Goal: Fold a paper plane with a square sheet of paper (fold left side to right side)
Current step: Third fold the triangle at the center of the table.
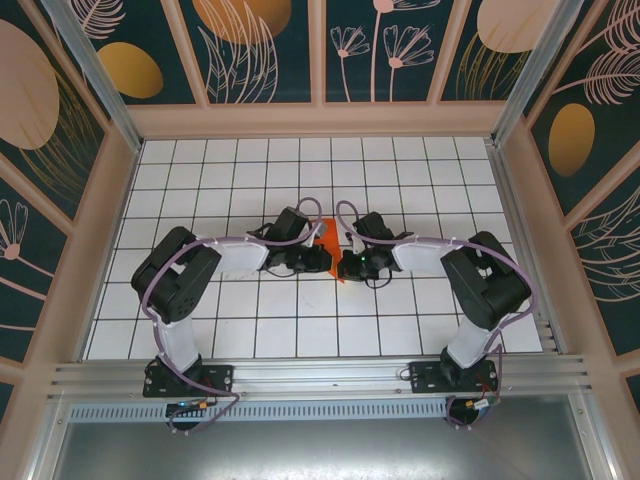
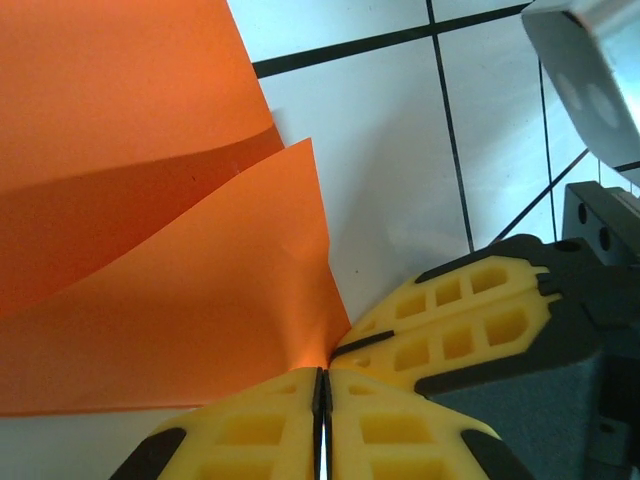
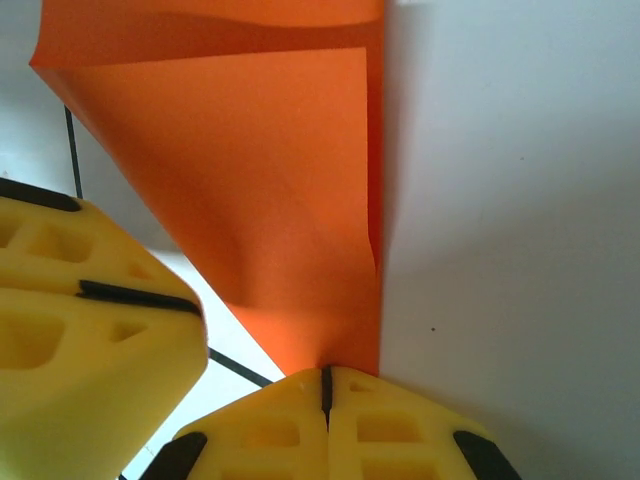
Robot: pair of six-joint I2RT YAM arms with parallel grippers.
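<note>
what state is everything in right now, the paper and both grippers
square sheet of paper, bent over in loose layers, not pressed flat, pinched by the right gripper
left gripper, closing on the paper's edge
right gripper, shut on the paper's edge

White grid-tiled table (image 1: 400, 330); dark floral wall panels (image 1: 270, 50); aluminium rail (image 1: 320, 375).

Left gripper (image 2: 322, 380) closing, right gripper (image 3: 325, 378) clamped
</note>
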